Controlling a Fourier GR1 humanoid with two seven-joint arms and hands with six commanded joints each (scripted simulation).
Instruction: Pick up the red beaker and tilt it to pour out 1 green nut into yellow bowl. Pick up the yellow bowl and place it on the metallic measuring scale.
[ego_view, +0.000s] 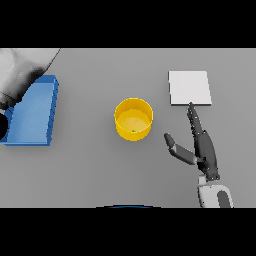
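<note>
The yellow bowl (133, 119) stands upright at the table's middle, with a small green nut (133, 131) on its floor near the front wall. The metallic measuring scale (189, 88), a flat pale square, lies at the back right. My right hand (202, 145) is open to the right of the bowl, fingers straight and pointing at the scale's front edge, thumb spread toward the bowl without touching it. My left arm (17, 75) fills the upper left corner; its hand is hidden at the left edge. No red beaker shows.
A blue tray (36, 110) lies at the left side of the table, partly under my left arm.
</note>
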